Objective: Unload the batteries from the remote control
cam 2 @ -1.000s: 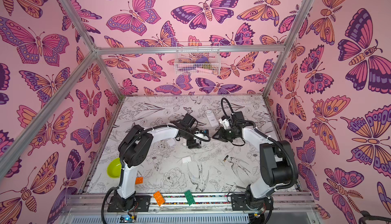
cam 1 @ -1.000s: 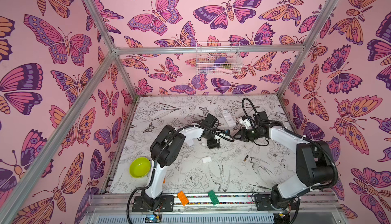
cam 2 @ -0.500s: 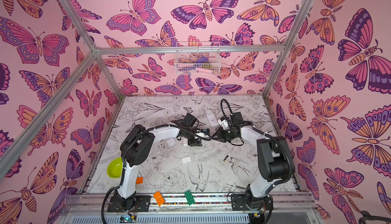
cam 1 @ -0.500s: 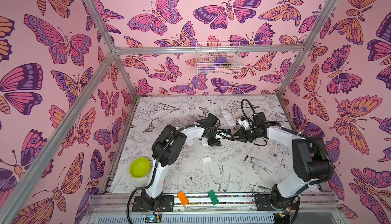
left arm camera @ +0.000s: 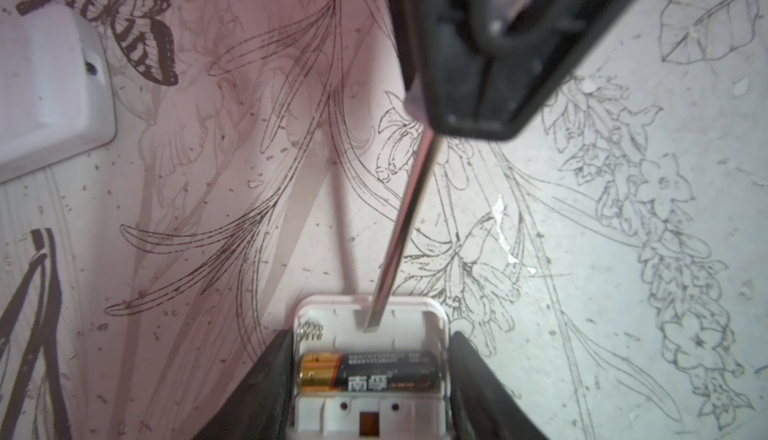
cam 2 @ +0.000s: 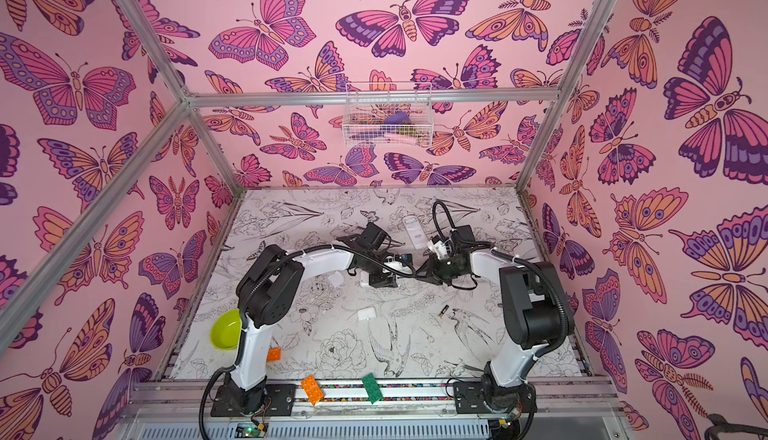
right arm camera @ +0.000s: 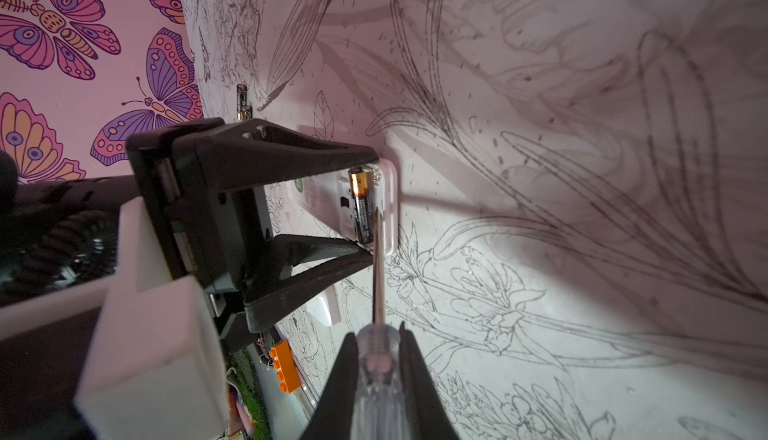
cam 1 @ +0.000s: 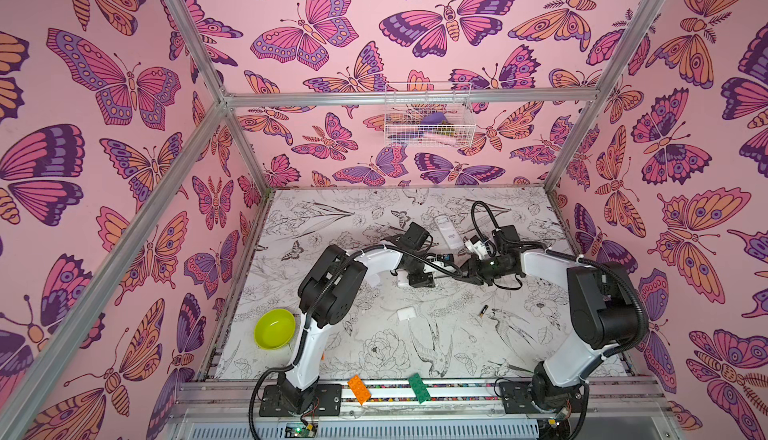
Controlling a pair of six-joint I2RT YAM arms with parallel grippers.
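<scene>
Gripping the white remote [left arm camera: 332, 309] by its sides, the left gripper [right arm camera: 366, 205] holds it mid-table, back open, one battery [left arm camera: 374, 375] seated inside. The right gripper [right arm camera: 380, 336] is clenched on a screwdriver [left arm camera: 399, 230], tip in the empty slot beside that battery; a loose battery [cam 1: 484, 311] lies on the table [cam 1: 374, 359], near-right of the remote.

The white plastic remote control [left arm camera: 415, 317] clamped in my left hand [left arm camera: 370, 338] has its compartment open. One slim black battery with a gold end [left arm camera: 365, 375] sits crosswise in its bay, and the bay beside it shows only its spring. A second black-and-gold battery [cam 1: 483, 311] lies loose on the worktop [cam 1: 374, 334].
</scene>
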